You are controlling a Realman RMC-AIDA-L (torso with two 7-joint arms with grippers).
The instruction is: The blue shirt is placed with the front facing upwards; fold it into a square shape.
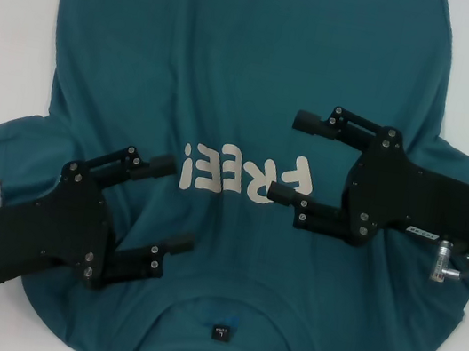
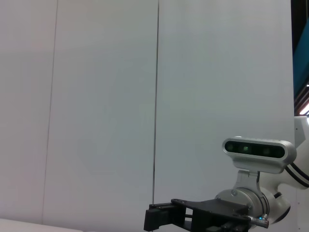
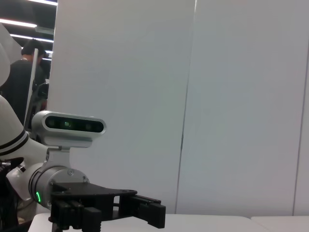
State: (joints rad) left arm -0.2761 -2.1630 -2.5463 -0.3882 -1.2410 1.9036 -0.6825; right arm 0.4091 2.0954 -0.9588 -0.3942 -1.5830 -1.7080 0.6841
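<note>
Both end effectors, left end effector [image 1: 166, 205] and right end effector [image 1: 298, 159], hang wide open above the flat blue shirt [image 1: 234, 67]; you likely grab its sleeves next.

Bright even overhead light, soft faint shadows, sharp focus, no glare

Left end effector [image 1: 166, 205], right end effector [image 1: 294, 158]: both spread, pointing inward.

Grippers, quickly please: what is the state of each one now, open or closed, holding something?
Left gripper: jaws open, holding nothing, above the blue shirt.
Right gripper: jaws open, holding nothing, above the shirt's print.
</note>
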